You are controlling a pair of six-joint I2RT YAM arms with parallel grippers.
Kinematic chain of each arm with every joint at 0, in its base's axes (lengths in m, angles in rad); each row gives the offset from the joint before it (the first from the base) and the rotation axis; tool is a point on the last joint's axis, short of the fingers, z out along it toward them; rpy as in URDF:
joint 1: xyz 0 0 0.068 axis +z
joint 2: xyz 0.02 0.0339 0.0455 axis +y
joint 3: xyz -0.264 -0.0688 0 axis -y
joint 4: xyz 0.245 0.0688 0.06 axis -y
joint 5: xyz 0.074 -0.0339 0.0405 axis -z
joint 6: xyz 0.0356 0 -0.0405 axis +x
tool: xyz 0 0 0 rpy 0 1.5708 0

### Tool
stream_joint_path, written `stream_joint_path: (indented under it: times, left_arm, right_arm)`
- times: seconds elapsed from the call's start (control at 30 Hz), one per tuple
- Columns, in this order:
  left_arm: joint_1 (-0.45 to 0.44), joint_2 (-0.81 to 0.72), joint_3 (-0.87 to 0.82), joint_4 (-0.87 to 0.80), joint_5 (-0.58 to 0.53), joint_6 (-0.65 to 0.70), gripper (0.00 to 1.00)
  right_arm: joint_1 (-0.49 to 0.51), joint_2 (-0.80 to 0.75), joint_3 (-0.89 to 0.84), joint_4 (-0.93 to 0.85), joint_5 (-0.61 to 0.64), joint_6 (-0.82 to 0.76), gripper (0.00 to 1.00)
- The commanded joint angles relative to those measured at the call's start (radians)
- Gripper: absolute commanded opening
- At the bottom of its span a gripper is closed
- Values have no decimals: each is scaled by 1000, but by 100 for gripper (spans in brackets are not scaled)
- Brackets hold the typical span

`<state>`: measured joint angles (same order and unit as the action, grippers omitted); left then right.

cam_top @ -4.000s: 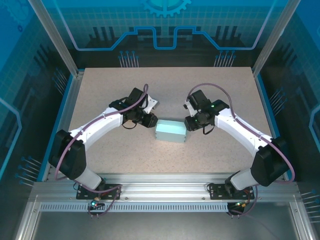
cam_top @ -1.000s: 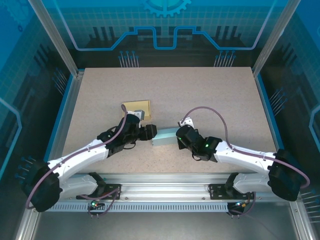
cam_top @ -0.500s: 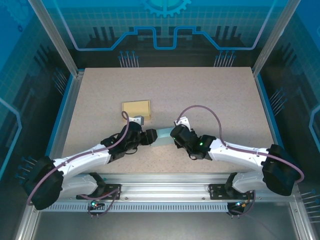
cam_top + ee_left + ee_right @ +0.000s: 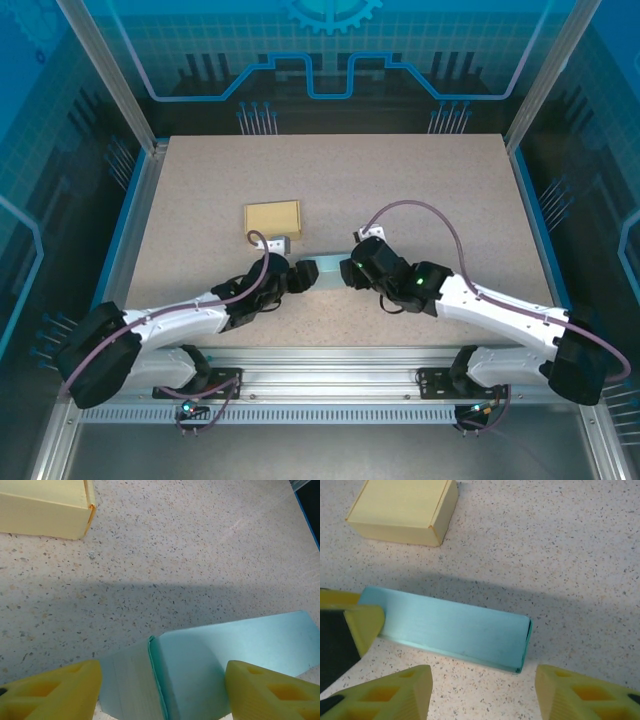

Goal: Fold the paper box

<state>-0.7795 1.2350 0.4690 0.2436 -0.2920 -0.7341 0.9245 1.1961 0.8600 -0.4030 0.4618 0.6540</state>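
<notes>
Paper box: a pale teal paper box (image 4: 322, 272) is above the speckled surface (image 4: 420, 180), close to the near edge and about midway between the left and right edges. Its long side runs left to right.

Paper box, seen close: in the left wrist view the paper box (image 4: 210, 665) shows a thin raised edge where a paler end panel meets the teal top. In the right wrist view the paper box (image 4: 452, 630) looks closed, with a narrow flap edge showing at its right end.

Left claw: the left claw (image 4: 300, 275) is at the left end of the paper box. In its own view the left claw (image 4: 161, 689) has its yellow fingertips (image 4: 55, 690) spread wide with the end of the box lying between them. Whether either fingertip presses the card, I cannot tell. From the right wrist view, one of its fingers (image 4: 362, 620) sits against the box's left end.

Right claw: the right claw (image 4: 346, 272) is at the right end of the paper box. In its own view the right claw (image 4: 482, 692) is released, fingertips (image 4: 395, 692) wide apart and grasping nothing. The box lies just beyond them, apart from both.

Other box: a closed tan box (image 4: 273, 215) sits farther from the near edge, left of the middle and apart from the teal one. It also appears in the left wrist view (image 4: 42, 505) and the right wrist view (image 4: 402, 510).
</notes>
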Motion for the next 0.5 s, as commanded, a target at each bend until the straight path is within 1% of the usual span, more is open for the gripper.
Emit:
stream_joint_path:
  times: [0.0, 0.1, 0.2, 0.27, 0.3, 0.33, 0.4, 0.47]
  left_arm:
    - [-11, 52, -51, -148, -19, 10, 66]
    - [-10, 45, -53, -160, -23, 13, 63]
    - [-11, 40, -54, -164, -20, 13, 58]
    - [-10, 44, -53, -162, -17, 12, 53]
    - [-10, 46, -52, -162, -14, 10, 50]
    - [-10, 47, -53, -160, -13, 6, 49]
    - [-11, 48, -55, -158, -6, 0, 41]
    - [-11, 46, -61, -144, 5, -4, 39]
  right_arm:
    - [-56, 35, 14, -25, -64, 62, 62]
    - [-107, 70, 14, 0, -115, 66, 64]
    - [-159, 103, -16, 51, -190, 60, 64]
    - [-184, 119, -50, 95, -243, 61, 60]
    - [-192, 126, -70, 116, -266, 63, 56]
    - [-198, 131, -87, 128, -281, 66, 51]
    - [-204, 131, -130, 155, -311, 74, 44]
    - [-204, 109, -184, 187, -328, 77, 42]
